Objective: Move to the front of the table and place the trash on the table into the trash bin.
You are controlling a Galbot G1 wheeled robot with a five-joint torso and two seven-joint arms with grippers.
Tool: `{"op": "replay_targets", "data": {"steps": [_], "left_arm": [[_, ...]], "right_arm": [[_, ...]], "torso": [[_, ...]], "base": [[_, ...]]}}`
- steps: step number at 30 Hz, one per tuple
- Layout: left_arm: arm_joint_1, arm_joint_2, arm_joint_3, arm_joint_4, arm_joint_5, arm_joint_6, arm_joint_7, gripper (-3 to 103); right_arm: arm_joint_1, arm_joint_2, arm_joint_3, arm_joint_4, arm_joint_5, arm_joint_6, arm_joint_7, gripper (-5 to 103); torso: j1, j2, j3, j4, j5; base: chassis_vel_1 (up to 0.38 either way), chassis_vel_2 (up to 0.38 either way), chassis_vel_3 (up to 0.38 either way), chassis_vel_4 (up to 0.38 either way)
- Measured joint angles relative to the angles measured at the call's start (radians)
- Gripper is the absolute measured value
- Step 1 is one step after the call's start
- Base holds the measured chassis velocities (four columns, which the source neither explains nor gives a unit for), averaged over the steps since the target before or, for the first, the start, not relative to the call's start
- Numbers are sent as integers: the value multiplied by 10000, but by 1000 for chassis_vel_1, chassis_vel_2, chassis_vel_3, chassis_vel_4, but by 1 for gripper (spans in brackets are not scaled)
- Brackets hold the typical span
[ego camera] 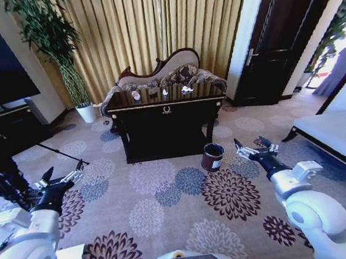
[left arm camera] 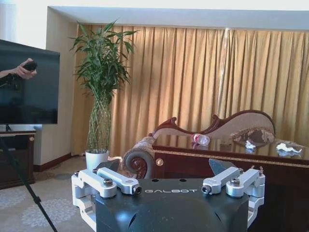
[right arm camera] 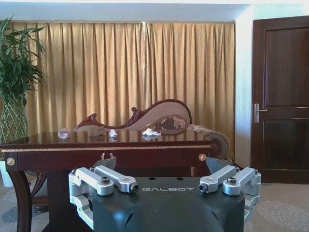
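Head view: robot sits well back from the table (ego camera: 168, 121), so the step in hand looks like the approach. Best to drive straight at the gold emblem and stop short of the trash bin (ego camera: 212, 157) on the carpet by the table's right front corner. Left gripper (ego camera: 60, 178) & right gripper (ego camera: 255, 150) are held low w/ fingers spread, empty. Bottle (left arm camera: 201, 139) and white scrap (left arm camera: 288, 148) lie on the tabletop, well beyond both; a third item (ego camera: 165, 92), possibly the carton, sits between them.
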Motion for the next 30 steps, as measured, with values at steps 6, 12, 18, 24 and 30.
{"op": "replay_targets", "data": {"steps": [6, 12, 18, 24, 30], "left_arm": [[-60, -6, 65, -27, -14, 0, -12, 100], [-65, -14, 91, -29, -69, -1, -3, 100], [-86, 24, 124, 35, -87, -2, 46, 100], [-93, 104, 57, 133, -158, -14, 81, 100], [-83, 90, -62, 262, -180, -112, 232, 100]], "right_arm": [[25, -1, 9, -44, 22, 2, 4, 100], [15, 8, 20, -61, 90, 0, 10, 100], [-29, 18, 110, -40, 191, -159, -286, 100], [-139, -5, 307, -100, -150, -223, -621, 100], [-478, 87, 587, -121, -456, 39, -780, 100]], "torso": [[0, 0, 0, 0, 0], [0, 0, 0, 0, 0], [0, 0, 0, 0, 0], [0, 0, 0, 1, 0], [0, 0, 0, 0, -1]], "base": [[0, 0, 0, 0], [0, 0, 0, 0], [0, 0, 0, 0], [0, 0, 0, 0], [0, 0, 0, 0]]}}
